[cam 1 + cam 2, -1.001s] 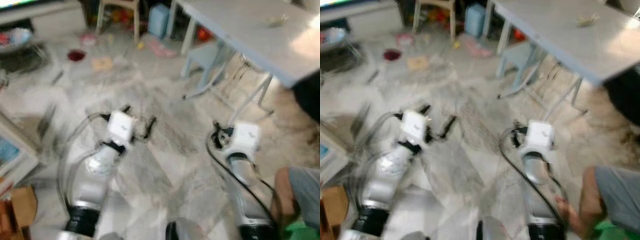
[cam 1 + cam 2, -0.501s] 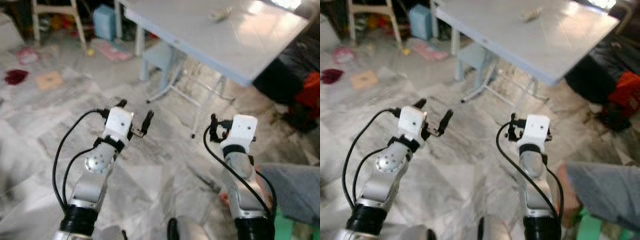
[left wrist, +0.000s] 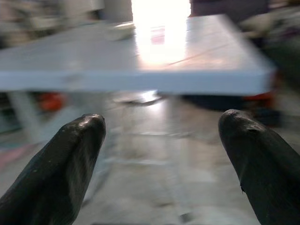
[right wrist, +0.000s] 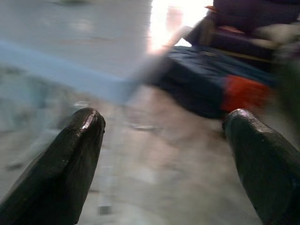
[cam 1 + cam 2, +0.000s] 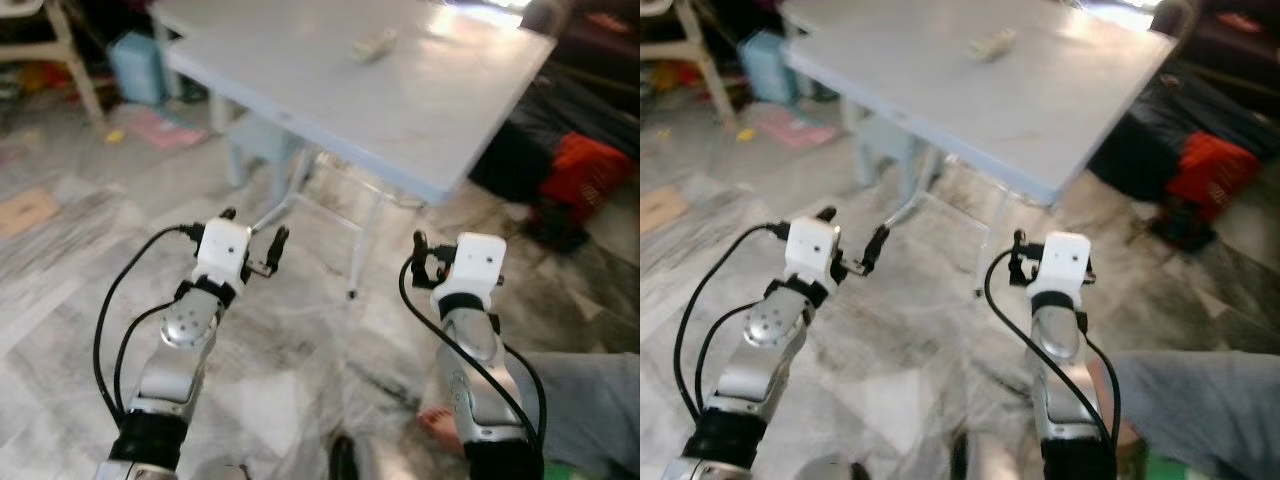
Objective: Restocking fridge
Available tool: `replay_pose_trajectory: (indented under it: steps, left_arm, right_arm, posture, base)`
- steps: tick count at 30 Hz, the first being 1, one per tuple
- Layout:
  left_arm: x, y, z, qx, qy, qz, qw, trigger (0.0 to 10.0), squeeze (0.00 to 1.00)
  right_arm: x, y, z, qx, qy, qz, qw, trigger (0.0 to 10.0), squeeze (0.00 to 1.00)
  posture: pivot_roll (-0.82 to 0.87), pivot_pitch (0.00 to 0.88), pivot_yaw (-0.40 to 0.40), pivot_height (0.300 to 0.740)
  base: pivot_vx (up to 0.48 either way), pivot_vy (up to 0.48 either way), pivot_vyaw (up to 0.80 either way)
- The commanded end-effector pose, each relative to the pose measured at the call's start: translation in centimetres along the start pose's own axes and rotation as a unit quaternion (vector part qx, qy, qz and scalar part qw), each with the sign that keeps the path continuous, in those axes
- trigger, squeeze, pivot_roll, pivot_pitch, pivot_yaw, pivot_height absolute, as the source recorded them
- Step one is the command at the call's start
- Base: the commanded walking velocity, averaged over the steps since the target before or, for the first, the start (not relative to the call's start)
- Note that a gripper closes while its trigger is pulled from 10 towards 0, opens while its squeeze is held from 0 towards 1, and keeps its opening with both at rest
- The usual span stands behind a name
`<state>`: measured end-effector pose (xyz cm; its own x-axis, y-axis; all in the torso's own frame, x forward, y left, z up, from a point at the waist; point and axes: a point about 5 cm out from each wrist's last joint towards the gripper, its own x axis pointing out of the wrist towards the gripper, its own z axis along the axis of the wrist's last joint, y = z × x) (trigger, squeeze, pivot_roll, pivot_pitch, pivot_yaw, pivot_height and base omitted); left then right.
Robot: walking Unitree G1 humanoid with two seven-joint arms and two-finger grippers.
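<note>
No fridge or stock item can be made out. My left gripper [image 5: 255,224] is held out over the marble floor, open and empty, and in the left wrist view its fingers [image 3: 70,159] frame the edge of the table. My right gripper [image 4: 164,123] is also open and empty; its arm [image 5: 472,345] reaches forward on the right. A pale blue-grey table [image 5: 400,95] stands ahead of both grippers, with a small white object [image 5: 373,45] on its far part.
A pale stool [image 5: 255,140] sits under the table by the folding legs [image 5: 358,250]. A red bag [image 5: 585,165] lies on dark bundles at the right. A person's grey-clad leg [image 5: 590,390] and bare foot [image 5: 440,425] are at lower right. A blue container [image 5: 135,65] stands far left.
The whole view has swung to the right, so the table now sits ahead and the cluttered floor has slid off to the left. Both arms keep the same pose, fingers still apart.
</note>
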<state>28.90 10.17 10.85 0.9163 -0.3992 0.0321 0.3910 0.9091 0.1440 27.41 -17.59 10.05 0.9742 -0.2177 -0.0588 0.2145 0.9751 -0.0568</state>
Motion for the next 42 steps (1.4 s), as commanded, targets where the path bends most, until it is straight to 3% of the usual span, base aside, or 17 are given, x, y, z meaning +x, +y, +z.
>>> replay_pose_trajectory:
  steps: [1,5,17,24,30,37,42]
  left_arm:
    - [-0.4,0.9,-0.3,0.004,0.01,0.014,1.0,10.0,0.0]
    - [-0.4,1.1,-0.5,-0.007,0.014,0.022,1.0,10.0,0.0]
    - [-0.3,2.4,-0.7,0.0,0.016,0.064,0.998,10.0,0.0]
    - [-0.2,2.3,-0.7,-0.011,0.015,0.062,0.998,10.0,0.0]
    - [-0.1,1.6,-0.7,0.01,0.011,0.038,0.999,10.0,0.0]
    - [0.2,1.0,-0.3,0.025,-0.002,0.015,1.0,10.0,0.0]
    - [0.1,1.0,-0.3,0.004,-0.004,0.032,0.999,10.0,0.0]
  right_arm:
    - [-0.1,0.6,0.3,0.006,-0.004,0.009,1.0,10.0,0.0]
    - [-0.2,0.7,0.2,0.009,-0.004,0.012,1.0,10.0,0.0]
    - [-0.3,1.7,0.2,0.001,-0.012,0.049,0.999,10.0,0.0]
    - [-0.6,2.2,0.1,-0.002,-0.012,0.07,0.997,10.0,0.0]
    - [-1.0,2.4,-0.2,0.006,-0.01,0.072,0.997,10.0,0.0]
    - [-0.9,2.3,0.0,0.005,-0.015,0.07,0.997,10.0,0.0]
    - [-0.7,2.5,0.3,0.003,-0.024,0.077,0.997,10.0,0.0]
  posture:
    - [-0.01,0.101,-0.043,0.74]
    - [-0.01,0.099,-0.043,0.74]
    - [-0.01,0.087,-0.05,0.74]
    - [-0.01,0.088,-0.049,0.74]
    - [-0.02,0.095,-0.033,0.74]
    - [-0.02,0.085,-0.034,0.74]
    - [-0.01,0.083,-0.05,0.74]
  base:
    - [0.465,0.0,-0.8]
    - [0.437,0.0,-0.73]
    - [0.197,0.393,0.0]
    - [0.0,0.443,0.0]
    - [0.04,0.435,0.0]
    - [0.366,0.3,0.0]
    - [0.449,0.0,0.0]
